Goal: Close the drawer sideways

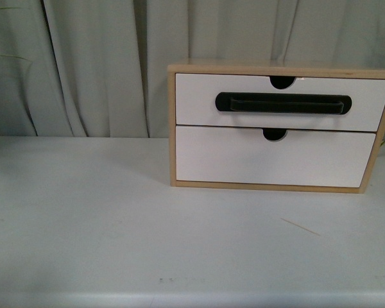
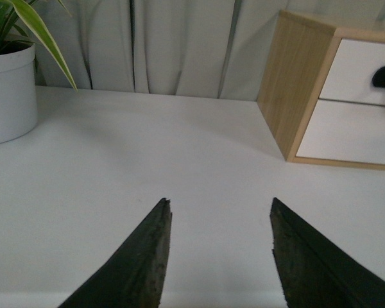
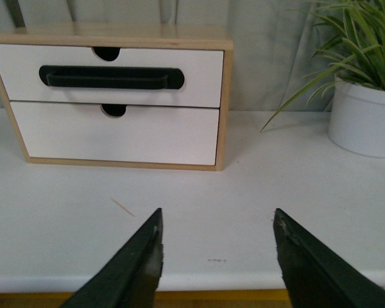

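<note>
The drawer (image 1: 199, 99), white-fronted with a long black bar handle (image 1: 282, 103) and a semicircular notch in its top edge, is the upper one in a light-wood cabinet (image 1: 179, 128) at the back right of the table. Its front looks flush with the cabinet frame. It also shows in the right wrist view (image 3: 199, 77) and partly in the left wrist view (image 2: 356, 67). My left gripper (image 2: 219, 204) is open and empty over bare table, left of the cabinet. My right gripper (image 3: 217, 215) is open and empty near the table's front edge, facing the cabinet. Neither arm shows in the front view.
A plain white drawer front (image 1: 269, 160) without a handle sits below. A white plant pot (image 2: 9, 93) stands far left, another (image 3: 366, 119) right of the cabinet. A thin sliver (image 1: 300, 226) lies on the white table (image 1: 83, 212). Grey curtains hang behind.
</note>
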Robot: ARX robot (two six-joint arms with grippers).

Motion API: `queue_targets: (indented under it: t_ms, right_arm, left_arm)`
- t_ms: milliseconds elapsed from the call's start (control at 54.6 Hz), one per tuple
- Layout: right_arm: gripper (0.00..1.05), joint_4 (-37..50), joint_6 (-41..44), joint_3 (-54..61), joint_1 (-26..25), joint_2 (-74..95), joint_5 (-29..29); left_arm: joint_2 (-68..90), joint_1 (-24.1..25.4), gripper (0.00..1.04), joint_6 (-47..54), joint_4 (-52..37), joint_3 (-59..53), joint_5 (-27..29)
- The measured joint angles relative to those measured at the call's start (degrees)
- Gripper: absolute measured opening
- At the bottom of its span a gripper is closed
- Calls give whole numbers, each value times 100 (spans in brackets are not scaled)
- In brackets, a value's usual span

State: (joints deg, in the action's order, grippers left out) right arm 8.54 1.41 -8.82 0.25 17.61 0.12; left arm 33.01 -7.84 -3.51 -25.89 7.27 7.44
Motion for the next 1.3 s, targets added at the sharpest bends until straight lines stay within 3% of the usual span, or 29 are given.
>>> queue_targets:
  t_ms: [128,220,293,531,623,1154,1227,1300]
  right_arm:
    - [27,0,-44,184,-11,-164,-2]
    - [13,-2,-46,280,-11,-289,-2]
    - [1,-9,-44,348,-13,-389,-2]
    - [1,-122,-68,505,-13,-671,-7]
    - [1,-848,-66,590,-13,-1329,-24]
    - [1,-866,-68,848,-13,-1738,-24]
    - [1,-866,-68,848,-13,-1738,-22]
    - [1,-866,-68,848,-13,-1738,-22]
  left_arm:
    - [-264,149,29,181,142,-177,-140]
    - [-492,538,15,232,282,-269,-649]
    - [-647,713,4,247,363,-315,-691]
    - [-1119,767,4,293,684,-472,-732]
    - [-1349,769,4,304,793,-564,-732]
    - [-2291,769,4,308,1554,-684,-743]
    - [-2914,769,4,310,2369,-682,-752]
    - [-3228,769,4,308,2549,-682,-745]
